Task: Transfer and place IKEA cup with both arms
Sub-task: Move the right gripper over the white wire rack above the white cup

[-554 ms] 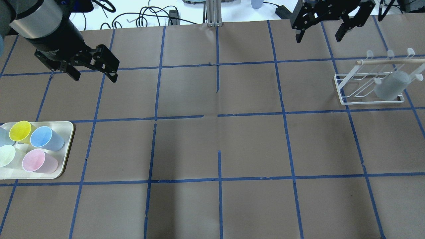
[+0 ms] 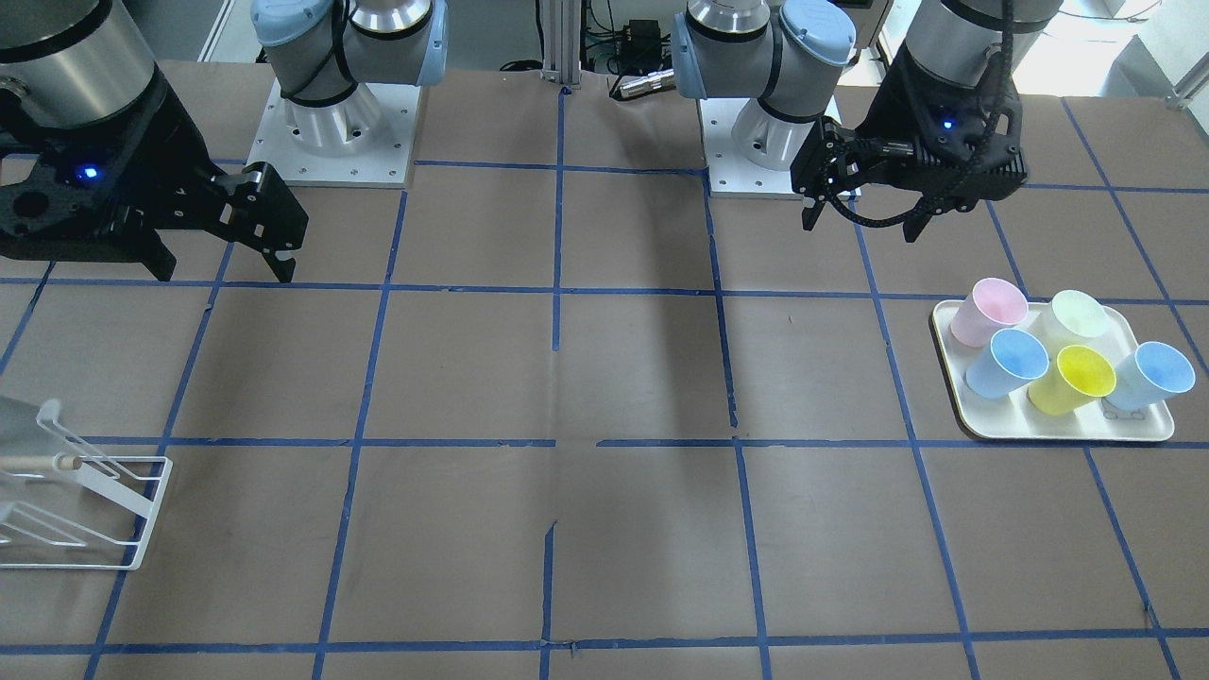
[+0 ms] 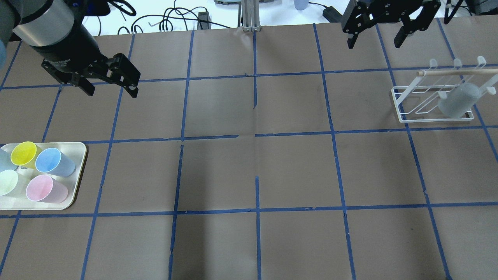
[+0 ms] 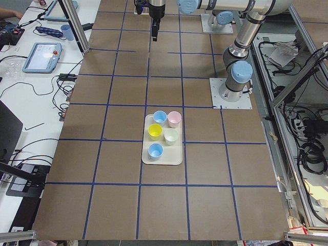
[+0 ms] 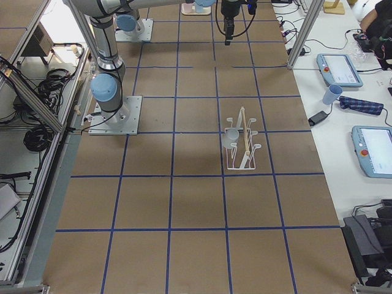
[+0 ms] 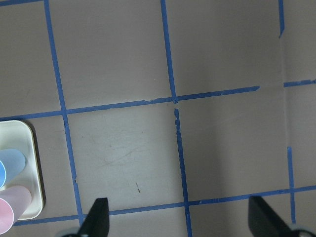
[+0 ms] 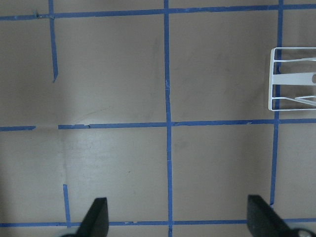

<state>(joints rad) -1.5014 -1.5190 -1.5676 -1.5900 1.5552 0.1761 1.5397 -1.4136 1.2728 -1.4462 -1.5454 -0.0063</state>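
The IKEA cup [image 3: 457, 100], a pale-grey tumbler, hangs tilted on the white wire rack [image 3: 400, 105] at the table's right; it also shows in the exterior right view [image 5: 231, 137]. My right gripper [image 3: 374, 45] is open and empty, high above the table, away from the rack; it also shows in the front view [image 2: 227, 275]. My left gripper [image 3: 111, 92] is open and empty over bare table at the left, and shows in the front view [image 2: 861, 230] too. Both wrist views show open fingertips [image 6: 96, 219] [image 7: 96, 217] over the table.
A cream tray [image 3: 79, 171] at the left holds pink [image 3: 44, 189], yellow [image 3: 24, 153], pale-green [image 3: 7, 182] and light-blue [image 3: 52, 162] cups. The brown table has a blue tape grid. Cables and tablets lie past the table's edge.
Both grippers have stayed in place. Both stay open. The cup and the rack have not moved.
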